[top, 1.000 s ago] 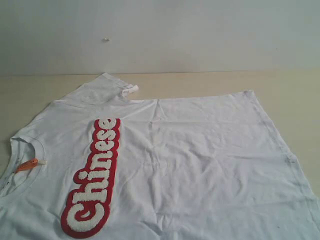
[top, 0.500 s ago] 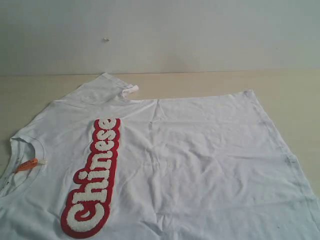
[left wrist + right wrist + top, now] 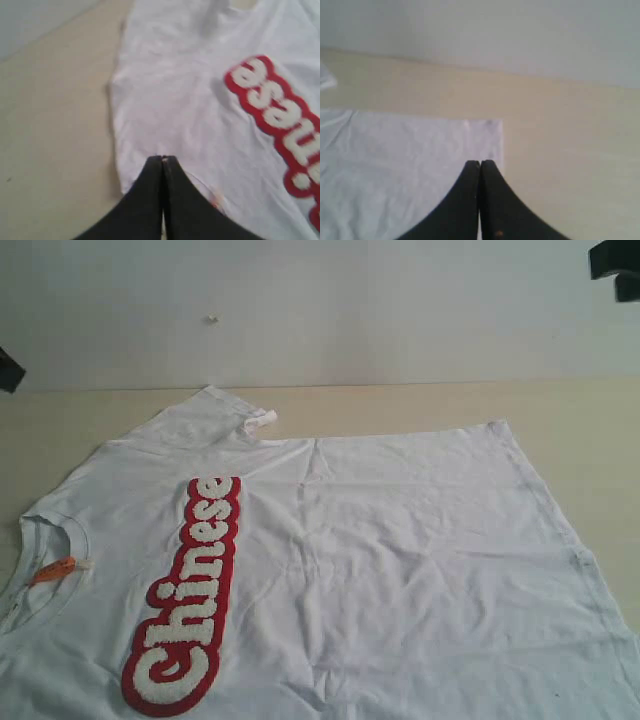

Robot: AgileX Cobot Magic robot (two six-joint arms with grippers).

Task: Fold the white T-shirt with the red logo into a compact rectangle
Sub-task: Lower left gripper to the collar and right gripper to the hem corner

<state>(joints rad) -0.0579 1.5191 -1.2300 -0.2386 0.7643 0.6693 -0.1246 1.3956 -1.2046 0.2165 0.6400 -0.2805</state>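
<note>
White T-shirt (image 3: 400, 560): flat on surface (image 3: 400, 405), red logo (image 3: 190, 595) up. Left claw (image 3: 163, 159): closed, empty, above its collar-end edge. Right claw (image 3: 480, 162): closed, empty, above its hem corner. Advice: open both, pinch matching edges, fold evenly.

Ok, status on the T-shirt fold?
Both shut, empty: left gripper, right gripper. Flat, unfolded: white T-shirt, red logo up. Nothing in the way.
</note>
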